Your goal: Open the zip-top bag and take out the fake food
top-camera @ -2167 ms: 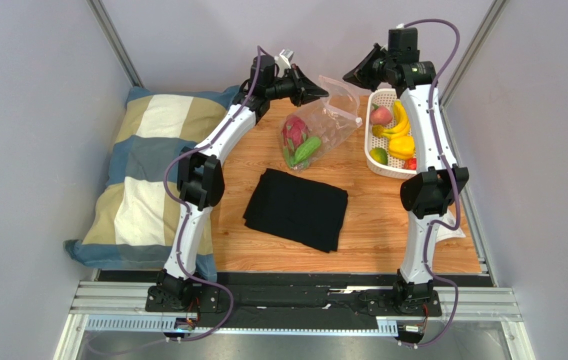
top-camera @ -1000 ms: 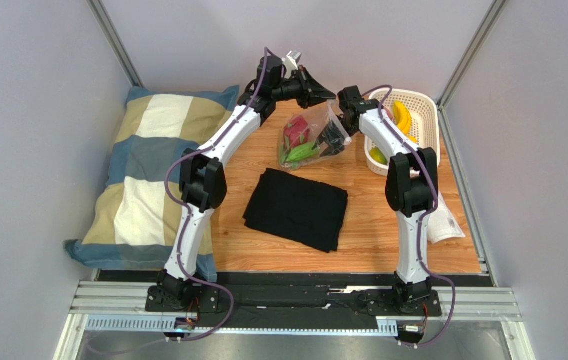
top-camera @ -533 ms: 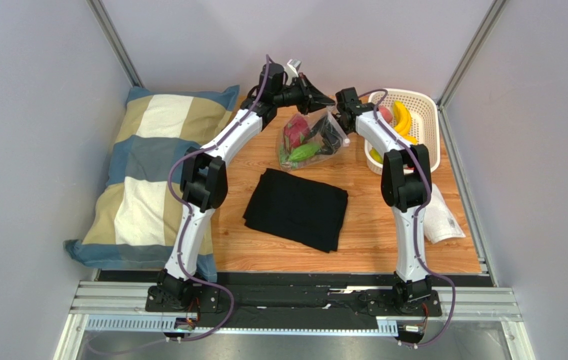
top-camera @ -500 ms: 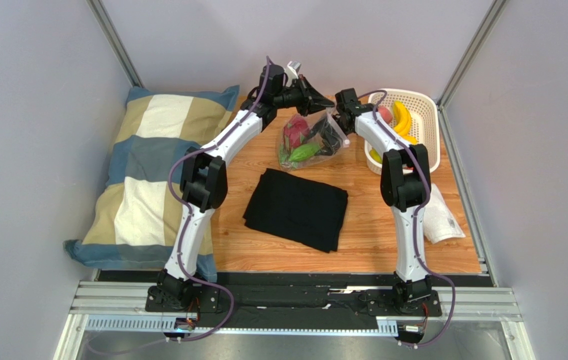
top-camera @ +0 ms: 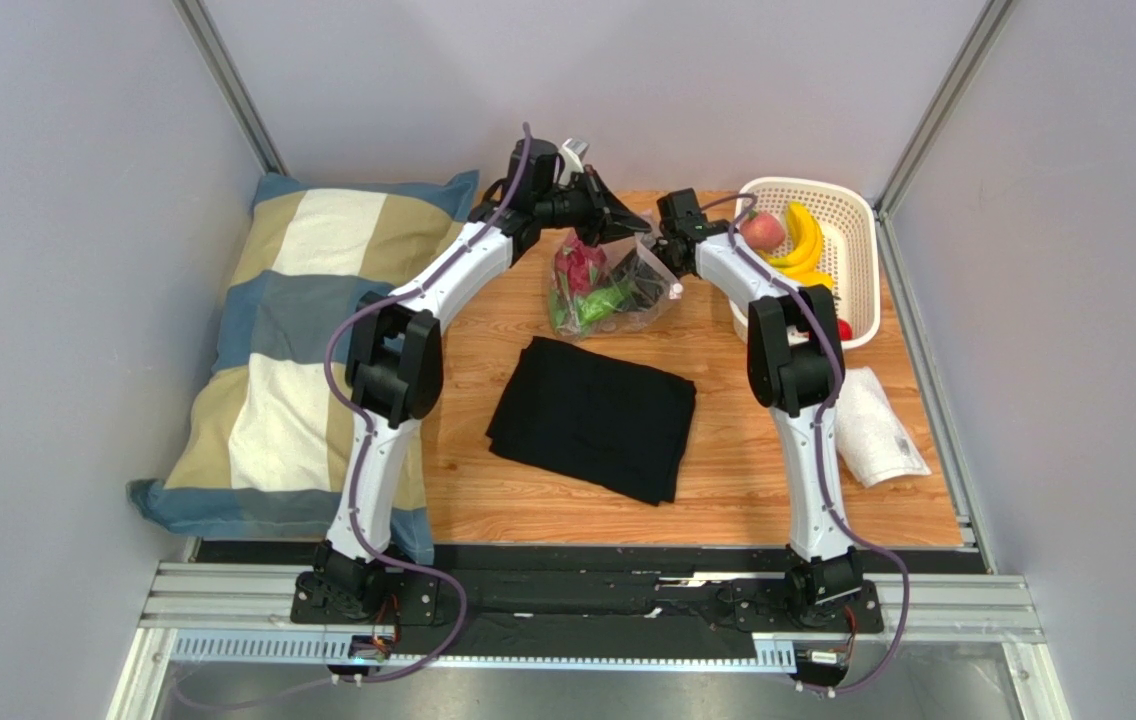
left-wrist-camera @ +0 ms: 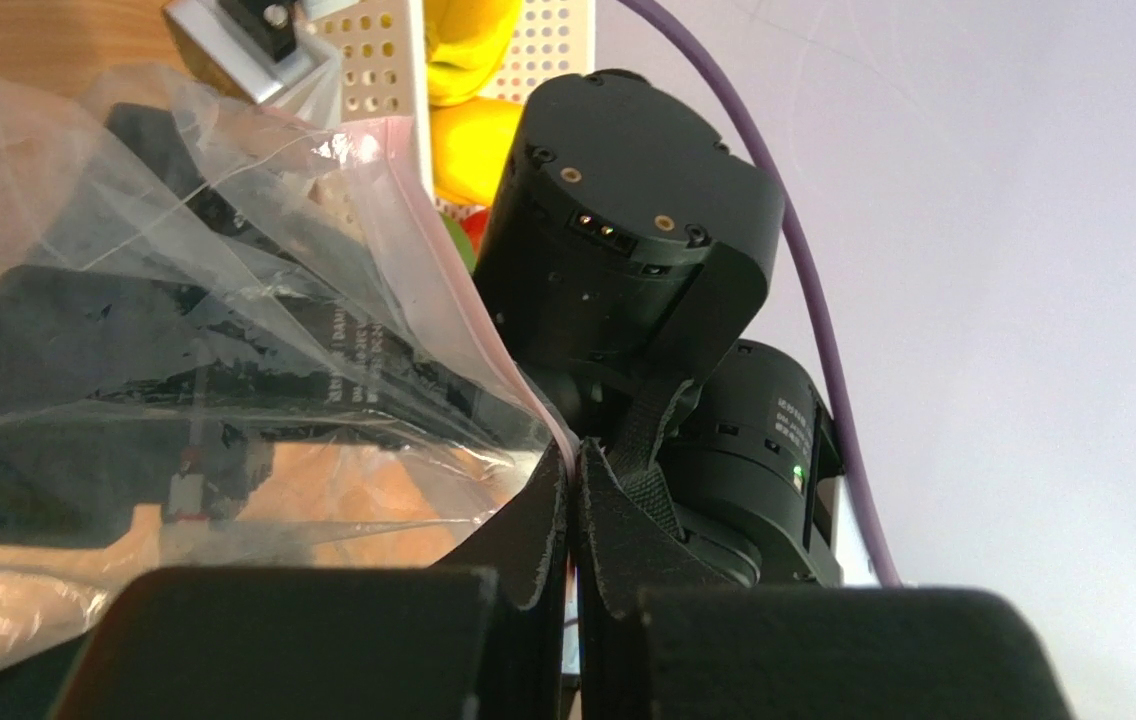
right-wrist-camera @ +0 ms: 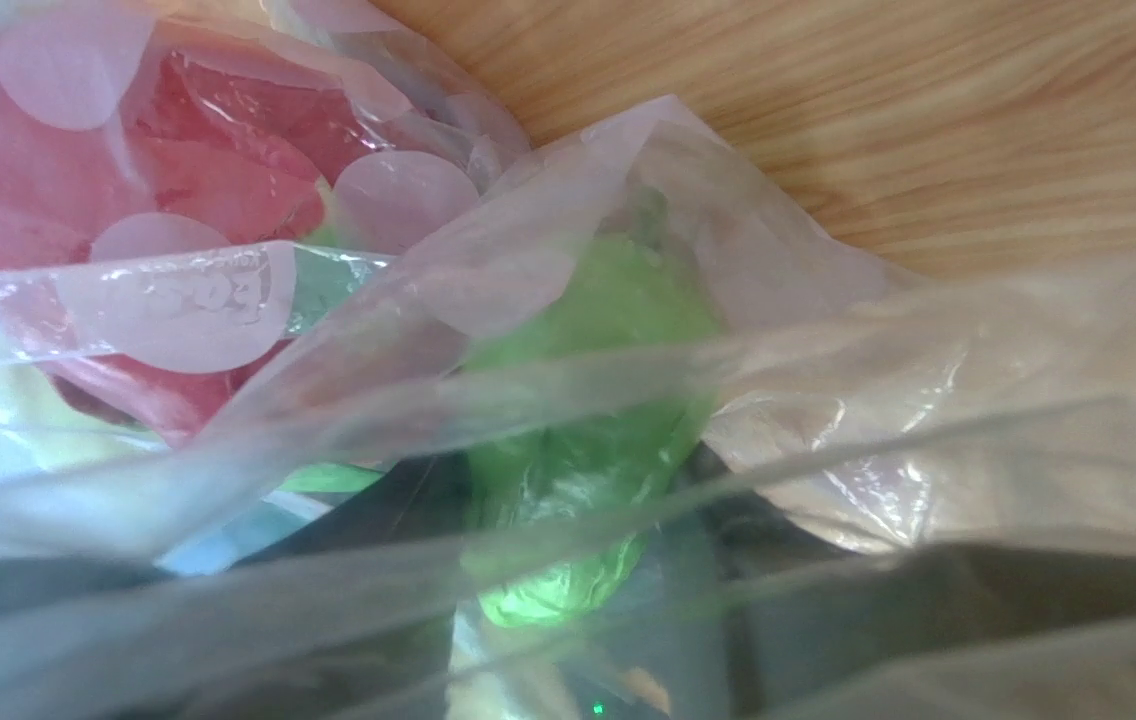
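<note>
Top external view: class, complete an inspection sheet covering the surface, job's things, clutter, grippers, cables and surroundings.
Surface: wooden table, partly covered.
Job's things: zip-top bag holds pink-red fruit and green piece; apple and bananas in white basket.
Clutter: black cloth, checked pillow, white packet.
Grippers: left gripper shut on bag's zip edge; right gripper pushed into bag, jaws unclear.
Cables: purple cable along each arm.
Surroundings: grey walls, metal frame.

The left gripper point(left-wrist-camera: 574, 492) pinches the zip-top bag point(left-wrist-camera: 229, 285) by its pink edge (jaws closed).

Lab test cell — plain grey walls point(top-camera: 63, 225), aluminium rails point(top-camera: 214, 608).
</note>
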Available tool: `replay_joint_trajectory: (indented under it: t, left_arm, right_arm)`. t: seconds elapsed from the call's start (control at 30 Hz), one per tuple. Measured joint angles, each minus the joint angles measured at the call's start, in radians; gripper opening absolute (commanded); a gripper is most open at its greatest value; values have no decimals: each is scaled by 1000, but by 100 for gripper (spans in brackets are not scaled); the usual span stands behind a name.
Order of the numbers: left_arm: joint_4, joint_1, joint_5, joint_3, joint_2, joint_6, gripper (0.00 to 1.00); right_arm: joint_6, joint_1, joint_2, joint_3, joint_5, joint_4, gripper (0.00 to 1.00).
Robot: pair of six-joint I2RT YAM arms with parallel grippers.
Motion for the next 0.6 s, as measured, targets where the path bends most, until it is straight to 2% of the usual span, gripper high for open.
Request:
replay_joint_trajectory:
  t: [0.1, 0.27, 0.3, 0.33, 0.6]
  left_arm:
    - [-35, 12, 0, -28, -29, 28, 0]
    - [-109, 32, -8, -43, -71, 89, 0]
    - [-118, 35, -10, -43, -77, 95, 0]
    - [-121, 36, -11, -43, -82, 99, 0]
    - [-119, 39, -11, -42, -93, 87, 0]
  right_arm:
    - [-2, 1, -2, 0, 0, 6, 20]
    - [-68, 0, -42, -1, 27, -24, 15]
    - [-87, 0, -58, -1, 35, -33, 6]
    - [-106, 0, -76, -1, 42, -40, 1]
    - [-362, 0, -197, 17, 35, -69, 0]
